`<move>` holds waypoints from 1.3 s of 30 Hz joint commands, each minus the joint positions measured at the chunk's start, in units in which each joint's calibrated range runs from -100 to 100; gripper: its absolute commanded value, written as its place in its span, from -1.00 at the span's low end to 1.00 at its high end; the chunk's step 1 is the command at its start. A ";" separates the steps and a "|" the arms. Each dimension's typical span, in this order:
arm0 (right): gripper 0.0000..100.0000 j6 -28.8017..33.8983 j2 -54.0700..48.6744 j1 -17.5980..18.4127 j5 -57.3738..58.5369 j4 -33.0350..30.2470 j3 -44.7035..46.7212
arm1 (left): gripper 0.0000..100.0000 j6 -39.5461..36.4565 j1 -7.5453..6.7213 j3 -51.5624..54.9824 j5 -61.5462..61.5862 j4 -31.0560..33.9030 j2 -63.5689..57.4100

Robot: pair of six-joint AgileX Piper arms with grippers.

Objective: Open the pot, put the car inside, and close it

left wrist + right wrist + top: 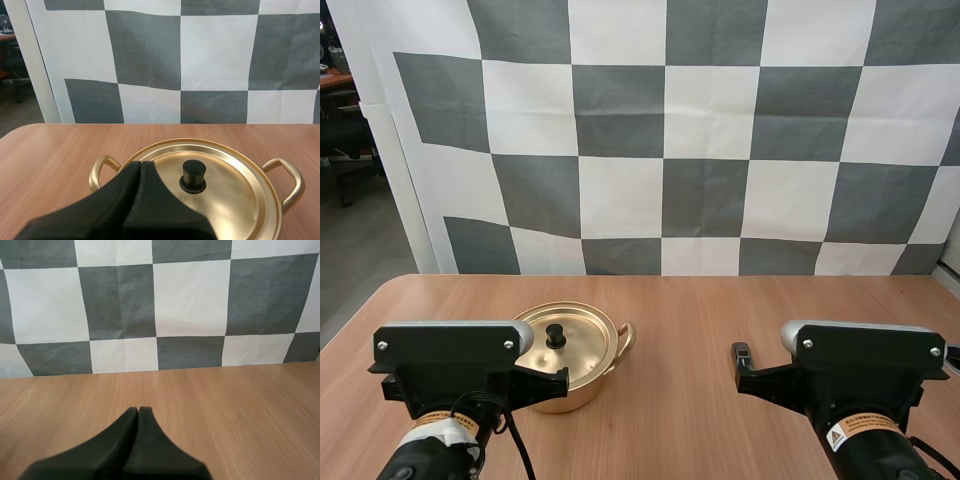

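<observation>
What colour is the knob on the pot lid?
The knob is black, on a shiny gold lid; clearest in the left wrist view.

You have no wording here that can be read. The only signs are two small labels in the high view: the left sticker [450, 421] on my left arm [420, 458], orange and white, and the right sticker [860, 428] on my right arm [885, 458], bearing a warning triangle [837, 437] beside print too small to make out.

Glossy brass-coloured metal pot [570, 372]; matt wood table [700, 320].
</observation>
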 commanded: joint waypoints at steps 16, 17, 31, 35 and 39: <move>-1.00 0.01 0.00 0.01 -4.53 11.09 0.00 | -1.00 0.01 -0.01 0.00 -1.97 -2.81 0.00; -1.00 0.01 0.00 0.01 -6.88 10.97 0.00 | -1.00 0.01 -0.01 0.00 -1.97 -2.81 0.00; -1.00 0.01 0.00 0.01 -47.71 -14.74 0.00 | -1.00 0.01 -0.01 0.00 -9.16 -12.00 0.00; -1.00 0.01 0.00 0.01 -47.80 -14.74 0.00 | -1.00 0.01 -0.01 0.00 -9.16 -12.00 0.00; -1.00 0.01 0.00 0.01 -47.57 -14.74 0.00 | -1.00 0.01 -0.01 0.00 -9.26 -11.90 0.00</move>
